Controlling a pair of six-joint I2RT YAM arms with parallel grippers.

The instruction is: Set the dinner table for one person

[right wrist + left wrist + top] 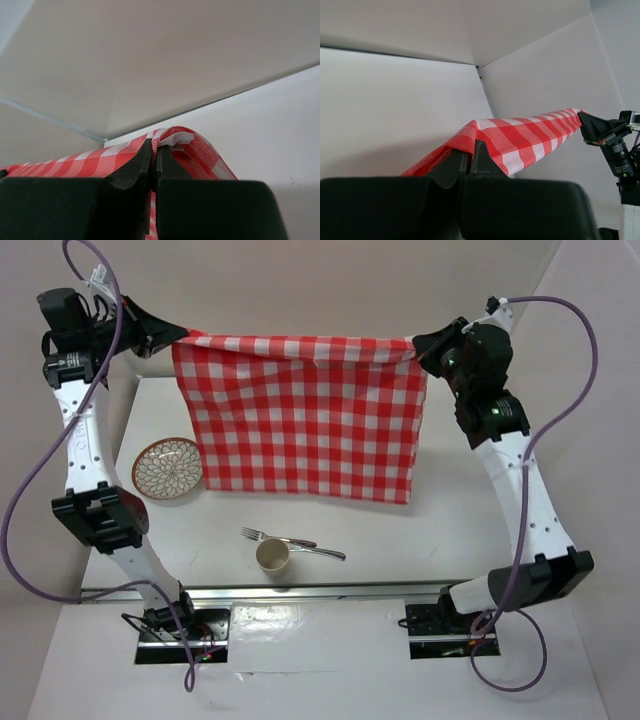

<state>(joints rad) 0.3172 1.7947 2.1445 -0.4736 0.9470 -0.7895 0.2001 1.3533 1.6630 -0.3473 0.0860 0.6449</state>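
Overhead view. The left gripper (176,336) is clamped on the upper left corner of the red-and-white checked cloth (305,415). The right gripper (420,344) is clamped on the upper right corner. Both are raised at the far side of the scene, well apart, with the cloth's top edge stretched nearly straight between them. The cloth hangs from that edge like a curtain, open and mostly flat. Cannot tell whether its lower hem touches the surface below.

Wrist views. Left: fingers pressed together, with a fold of cloth pinched between the tips and draped over them. The cloth runs off to the right toward the other gripper. Right: same grip, jaws closed on a bunched corner, with fabric folded over the right finger.

The dinner table (420,540) is the white top beneath both arms. It runs from the metal rail (320,592) at the near edge out to the far wall, and the cloth hangs over its far middle part.

On the table:
- A patterned plate (166,468) sits at the left, its right rim just beside the cloth's lower left corner.
- A fork (262,535) lies near centre, tines pointing left.
- A second utensil (322,551) lies to the fork's right; type not clear.
- A beige cup (273,556) stands upright, mouth up, just nearer than the fork and against it.
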